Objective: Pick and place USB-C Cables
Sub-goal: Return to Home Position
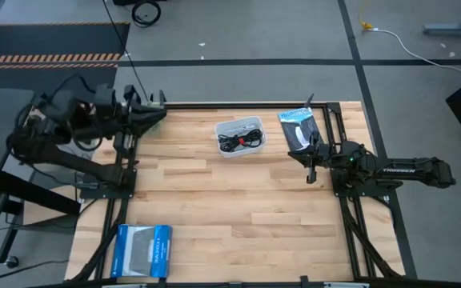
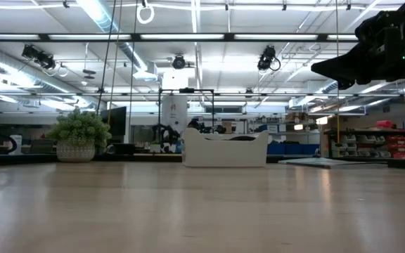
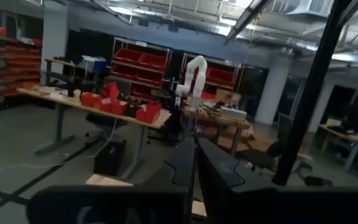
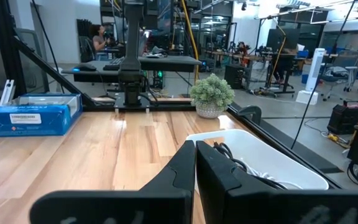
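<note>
As the cables [image 1: 241,141] lie in the white bin [image 1: 256,122], placing looks done. Left pincer [image 3: 194,143] and right pincer [image 4: 196,145] sit closed, empty.

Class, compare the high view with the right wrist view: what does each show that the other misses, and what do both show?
Only the high view shows the black-and-white packet beside the white bin, and both arms from above, the left gripper at the table's left edge. Only the right wrist view shows a potted plant and a person seated in the room behind. Both show the white bin holding the USB-C cables, the blue box, the wooden table and the right gripper.
</note>
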### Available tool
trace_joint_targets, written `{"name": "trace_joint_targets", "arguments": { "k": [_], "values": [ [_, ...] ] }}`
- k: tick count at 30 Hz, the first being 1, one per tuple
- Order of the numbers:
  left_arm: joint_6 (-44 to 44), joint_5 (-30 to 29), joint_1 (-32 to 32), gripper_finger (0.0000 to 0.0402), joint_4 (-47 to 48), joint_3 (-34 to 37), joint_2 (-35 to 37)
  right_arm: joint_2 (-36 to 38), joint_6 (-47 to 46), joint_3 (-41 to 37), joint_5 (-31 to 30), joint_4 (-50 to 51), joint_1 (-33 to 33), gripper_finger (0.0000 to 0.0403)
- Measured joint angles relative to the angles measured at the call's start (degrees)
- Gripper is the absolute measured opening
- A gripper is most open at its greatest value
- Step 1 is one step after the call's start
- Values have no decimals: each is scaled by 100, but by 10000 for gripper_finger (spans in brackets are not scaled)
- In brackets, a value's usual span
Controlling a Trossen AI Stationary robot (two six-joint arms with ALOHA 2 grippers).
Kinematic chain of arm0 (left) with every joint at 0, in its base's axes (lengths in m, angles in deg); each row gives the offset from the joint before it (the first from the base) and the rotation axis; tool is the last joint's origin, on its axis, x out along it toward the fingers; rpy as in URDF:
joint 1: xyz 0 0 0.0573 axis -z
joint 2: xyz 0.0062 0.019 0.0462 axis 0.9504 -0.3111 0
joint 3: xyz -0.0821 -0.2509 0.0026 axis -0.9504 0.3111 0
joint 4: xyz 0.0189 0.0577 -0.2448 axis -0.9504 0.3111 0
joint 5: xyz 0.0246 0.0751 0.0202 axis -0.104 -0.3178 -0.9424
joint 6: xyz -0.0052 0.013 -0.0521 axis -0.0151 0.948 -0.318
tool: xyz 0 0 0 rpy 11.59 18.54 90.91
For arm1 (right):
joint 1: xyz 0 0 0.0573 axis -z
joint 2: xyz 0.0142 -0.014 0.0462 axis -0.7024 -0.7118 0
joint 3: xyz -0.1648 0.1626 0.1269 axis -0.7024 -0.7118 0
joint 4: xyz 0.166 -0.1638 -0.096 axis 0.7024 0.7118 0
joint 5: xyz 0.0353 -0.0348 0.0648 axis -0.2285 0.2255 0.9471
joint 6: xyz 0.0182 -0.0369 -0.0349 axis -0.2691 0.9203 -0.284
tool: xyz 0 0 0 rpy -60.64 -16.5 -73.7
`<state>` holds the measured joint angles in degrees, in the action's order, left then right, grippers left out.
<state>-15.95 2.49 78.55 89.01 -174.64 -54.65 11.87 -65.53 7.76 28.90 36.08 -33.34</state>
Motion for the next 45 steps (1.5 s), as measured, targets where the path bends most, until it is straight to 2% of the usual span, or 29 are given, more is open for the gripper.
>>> {"name": "trace_joint_targets", "arguments": {
  "k": [7,15,18,26,35,39,45],
  "values": [
    [-89,-76,0,25,-912,1450,941,-2,-1,0,2,1,-1,20],
    [-323,-1167,0,25,-1897,3169,1911,-1,1,1,0,1,-1,20],
    [-576,-1356,-2,25,-2568,3868,2214,0,1,1,0,1,1,20],
    [-934,-1360,-2,25,-4748,5561,2664,-2,1,0,1,1,-1,20],
    [-1301,-1358,-7,25,-6680,7144,3358,-1,0,-1,0,1,-1,20],
    [-1175,-1361,-7,25,-7114,7654,3712,0,1,-1,2,1,-1,20],
    [-1127,-1399,-7,25,-7182,8149,4198,0,1,0,0,1,1,20]
  ]
}}
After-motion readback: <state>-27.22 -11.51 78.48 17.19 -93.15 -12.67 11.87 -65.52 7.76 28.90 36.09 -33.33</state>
